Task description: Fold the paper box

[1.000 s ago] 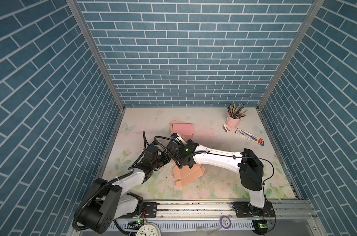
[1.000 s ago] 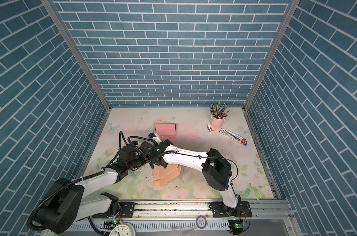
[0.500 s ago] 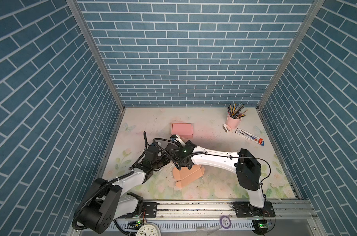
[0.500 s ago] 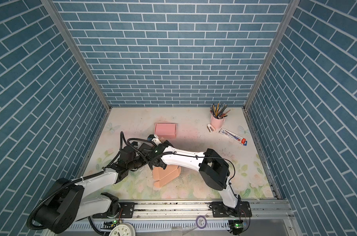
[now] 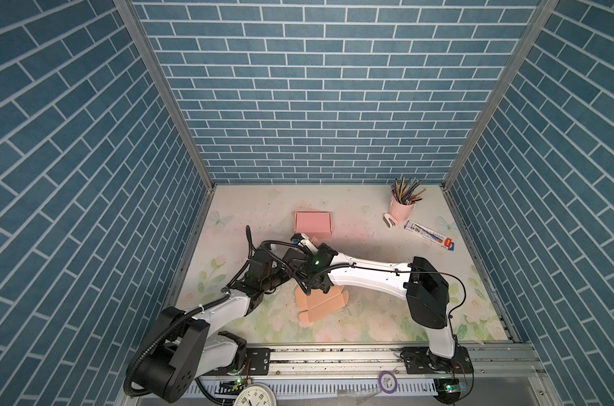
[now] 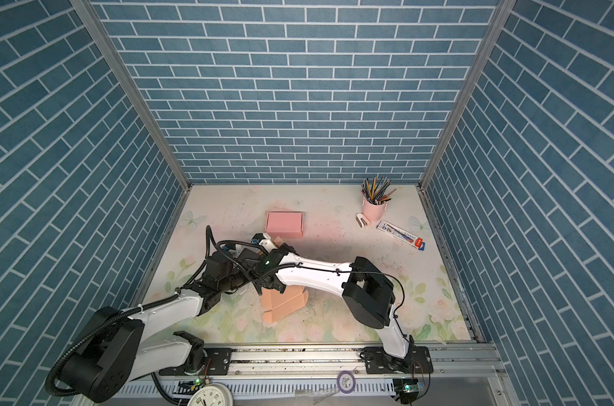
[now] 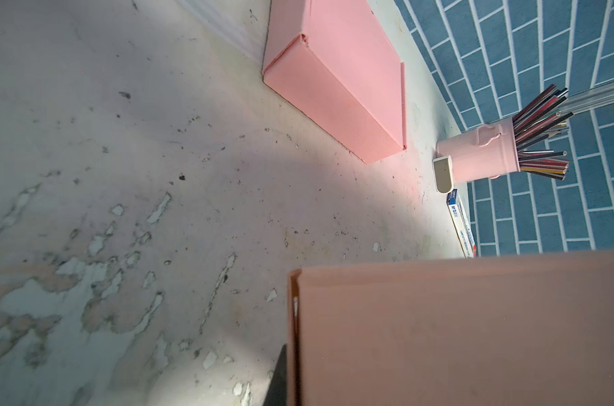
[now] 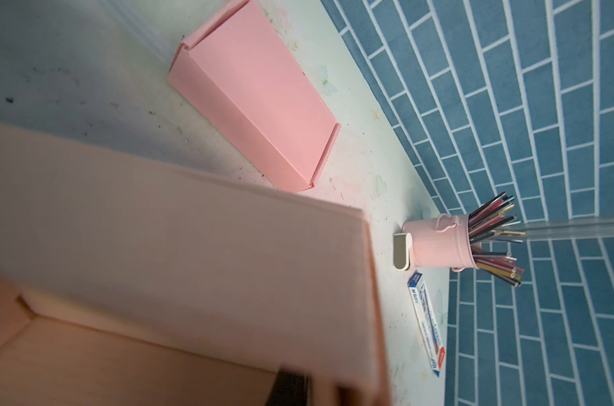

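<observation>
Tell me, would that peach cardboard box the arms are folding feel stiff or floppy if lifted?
Probably light: the peach box is a thin cut sheet with creased flaps. It likely bends easily at those creases, while each panel looks flat and straight-edged, so fairly stiff between folds. Pushed, it may slide on the table.

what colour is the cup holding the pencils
The pencil cup is pale pink, clearest in the right wrist view.
</observation>
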`<state>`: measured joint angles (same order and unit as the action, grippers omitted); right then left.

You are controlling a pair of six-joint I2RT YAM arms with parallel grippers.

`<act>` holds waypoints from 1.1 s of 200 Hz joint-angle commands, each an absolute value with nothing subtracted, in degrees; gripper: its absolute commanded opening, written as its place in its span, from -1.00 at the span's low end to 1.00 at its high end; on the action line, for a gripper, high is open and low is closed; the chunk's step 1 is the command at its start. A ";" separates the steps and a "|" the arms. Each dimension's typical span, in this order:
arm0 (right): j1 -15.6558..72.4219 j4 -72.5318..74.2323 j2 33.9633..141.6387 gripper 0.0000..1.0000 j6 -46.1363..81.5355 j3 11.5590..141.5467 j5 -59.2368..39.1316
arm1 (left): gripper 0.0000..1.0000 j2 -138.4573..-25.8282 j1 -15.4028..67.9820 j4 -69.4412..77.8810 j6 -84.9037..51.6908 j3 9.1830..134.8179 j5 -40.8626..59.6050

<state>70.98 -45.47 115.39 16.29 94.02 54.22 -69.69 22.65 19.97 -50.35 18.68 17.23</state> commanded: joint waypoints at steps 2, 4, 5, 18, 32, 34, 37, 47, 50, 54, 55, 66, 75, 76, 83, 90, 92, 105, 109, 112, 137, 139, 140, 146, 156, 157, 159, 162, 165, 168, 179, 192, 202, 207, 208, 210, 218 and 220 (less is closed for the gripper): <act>71.55 -47.23 113.91 -0.87 16.00 93.88 54.92 | -0.84 -68.21 23.02 21.58 -49.48 19.07 17.09; 71.59 -47.27 113.97 -0.89 16.00 93.87 55.00 | -0.85 -68.18 22.96 21.54 -49.48 19.07 17.11; 71.61 -47.32 114.03 -0.89 16.04 93.91 55.05 | -0.85 -68.15 22.95 21.54 -49.48 19.12 17.08; 71.62 -47.44 114.45 -0.96 16.11 93.80 55.28 | -0.85 -68.08 23.03 21.41 -49.48 19.29 17.07; 71.63 -47.52 114.76 -1.00 15.83 93.69 55.24 | -0.85 -67.98 23.12 21.00 -49.40 19.63 17.12; 71.61 -47.54 114.78 -1.00 15.78 93.65 55.29 | -0.85 -67.95 23.12 20.89 -49.40 19.65 17.05; 71.63 -47.59 114.89 -1.00 15.67 93.60 55.33 | -0.84 -67.86 23.19 20.77 -49.39 19.69 16.98; 71.63 -47.63 115.01 -1.00 15.10 93.41 55.54 | -0.85 -67.72 23.26 20.50 -49.47 19.86 17.04; 71.63 -47.62 115.05 -1.00 14.92 93.30 55.69 | -0.85 -67.68 23.31 20.50 -49.51 19.94 17.09; 71.55 -47.61 115.13 -1.00 14.65 93.27 55.97 | -0.85 -67.62 23.31 20.48 -49.69 19.95 17.14; 71.59 -47.62 115.13 -1.00 14.58 93.22 56.02 | -0.85 -67.60 23.30 20.48 -49.72 19.95 17.14; 71.63 -47.96 115.33 -1.00 14.18 93.00 56.79 | -0.85 -67.26 23.36 20.49 -50.00 20.05 17.29; 71.56 -47.81 115.40 -1.00 13.70 92.64 57.28 | -0.85 -67.03 23.48 20.19 -50.01 20.31 17.12; 71.59 -47.81 115.40 -1.00 13.62 92.59 57.33 | -0.85 -67.00 23.47 20.16 -50.06 20.35 17.09; 71.62 -47.57 115.41 -1.00 13.18 92.24 57.43 | -0.85 -66.84 23.48 19.91 -50.16 20.49 17.01; 71.63 -47.05 115.40 -1.00 12.55 91.89 57.39 | -0.85 -66.80 23.60 19.86 -50.25 20.59 16.99; 71.56 -46.92 115.40 -1.00 12.32 91.75 57.39 | -0.85 -66.73 23.57 19.86 -50.20 20.59 16.99; 71.55 -46.54 115.80 -1.00 12.12 91.72 58.08 | -0.85 -66.66 23.77 19.79 -50.36 20.73 16.96; 71.60 -46.79 116.02 -1.00 12.27 91.95 58.28 | -0.85 -66.71 23.74 19.74 -50.31 20.78 16.89; 71.58 -47.09 116.08 -0.99 12.41 92.08 58.42 | -0.85 -66.71 23.79 19.73 -50.36 20.85 16.88; 71.62 -48.21 115.71 -0.89 14.07 93.05 58.98 | -0.85 -66.73 24.04 19.58 -50.34 20.81 16.55; 71.56 -48.15 115.54 -0.88 14.18 93.07 58.91 | -0.85 -66.78 24.01 19.53 -50.29 20.83 16.44; 71.55 -48.11 115.47 -0.87 14.25 93.07 58.94 | -0.85 -66.79 24.09 19.52 -50.28 20.83 16.44; 71.56 -47.81 114.81 -0.83 14.46 93.07 58.73 | -0.86 -66.80 24.01 19.43 -50.23 20.67 16.22; 71.73 -47.03 113.46 -0.76 14.50 92.90 58.65 | -0.85 -66.80 24.16 19.30 -50.10 20.60 15.95; 71.81 -46.94 113.33 -0.75 14.50 92.81 58.59 | -0.85 -66.84 24.12 19.32 -50.06 20.63 15.88; 71.87 -46.76 113.10 -0.73 14.50 92.81 58.50 | -0.85 -66.90 24.14 19.20 -49.98 20.65 15.84; 71.95 -46.45 112.71 -0.71 14.45 92.81 58.45 | -0.85 -66.89 23.97 19.09 -49.82 20.69 15.70; 72.04 -46.14 112.35 -0.68 14.42 92.80 58.25 | -0.86 -66.86 24.08 18.91 -49.71 20.67 15.46; 72.08 -45.80 111.94 -0.65 14.35 92.79 58.09 | -0.85 -66.81 24.28 18.78 -49.54 20.71 15.30; 72.58 -44.57 110.61 -0.54 13.83 92.81 57.45 | -0.86 -66.71 24.47 17.86 -49.02 20.93 14.50; 73.50 -43.30 109.53 -0.41 13.45 93.03 57.65 | -0.86 -66.54 24.50 17.71 -48.96 20.93 14.30; 74.12 -42.85 109.00 -0.35 13.46 93.31 57.77 | -0.86 -66.53 24.40 17.68 -48.96 20.94 14.22; 74.36 -42.63 108.76 -0.33 13.49 93.28 57.77 | -0.86 -66.45 24.45 17.67 -49.02 20.96 14.19; 74.36 -42.58 108.74 -0.33 13.51 93.31 57.80 | -0.86 -66.45 24.44 17.67 -49.03 20.98 14.17; 74.44 -42.51 108.66 -0.32 13.57 93.33 57.69 | -0.86 -66.45 24.44 17.67 -49.04 20.96 14.22; 74.62 -42.24 108.08 -0.29 13.94 93.30 57.22 | -0.86 -66.46 24.45 17.69 -49.13 20.98 14.19; 74.69 -42.20 107.99 -0.29 14.03 93.20 57.04 | -0.86 -66.45 24.50 17.74 -49.13 20.98 14.23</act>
